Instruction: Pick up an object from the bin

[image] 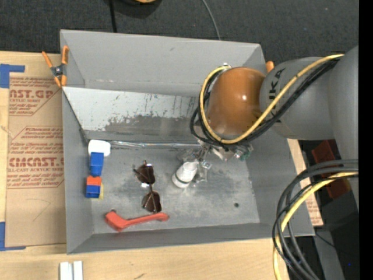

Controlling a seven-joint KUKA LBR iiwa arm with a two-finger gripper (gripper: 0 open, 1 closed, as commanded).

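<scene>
Arm's orange cover (233, 104) sits highest, coming in from the right. Gripper (202, 158) hangs under it, low over the floor of the bin (145, 57), right beside a small white thing (186, 174) around mid-bin; contact unclear. Gripper open or closed: can't tell. Sunglasses (148, 188) lie just left of the white thing. Red tool (135, 219) lies by the front wall. Blocks (95, 169), white, blue and orange, line the left wall
</scene>
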